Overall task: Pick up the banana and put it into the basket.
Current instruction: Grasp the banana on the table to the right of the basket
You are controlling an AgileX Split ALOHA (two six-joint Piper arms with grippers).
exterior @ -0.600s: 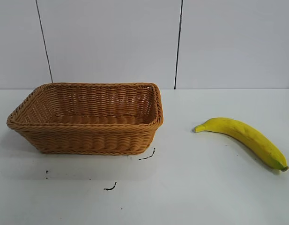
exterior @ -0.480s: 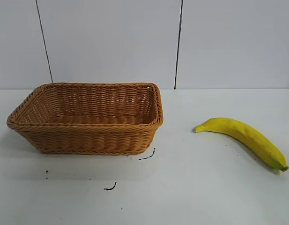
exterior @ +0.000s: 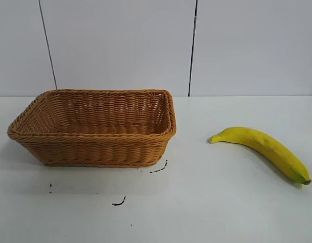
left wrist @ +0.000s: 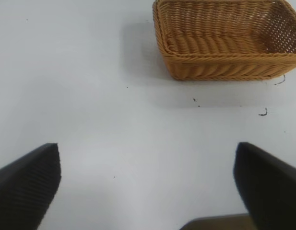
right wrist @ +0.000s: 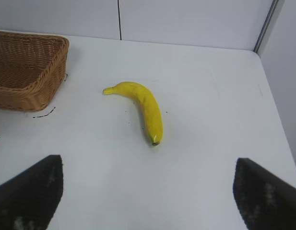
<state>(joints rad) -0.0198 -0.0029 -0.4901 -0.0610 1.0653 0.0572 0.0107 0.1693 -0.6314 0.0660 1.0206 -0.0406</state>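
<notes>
The yellow banana (exterior: pixel 263 149) lies flat on the white table at the right, its dark end toward the front right. It also shows in the right wrist view (right wrist: pixel 143 108). The tan wicker basket (exterior: pixel 95 147) stands at the left and holds nothing. It also shows in the left wrist view (left wrist: pixel 224 60) and at the edge of the right wrist view (right wrist: pixel 23 76). Neither arm shows in the exterior view. My right gripper (right wrist: pixel 148 189) is open and empty, back from the banana's dark end. My left gripper (left wrist: pixel 147 184) is open and empty over bare table, away from the basket.
Small black marks (exterior: pixel 119 202) dot the table in front of the basket. The white wall panels rise behind the table. The table's right edge (right wrist: pixel 275 96) shows in the right wrist view.
</notes>
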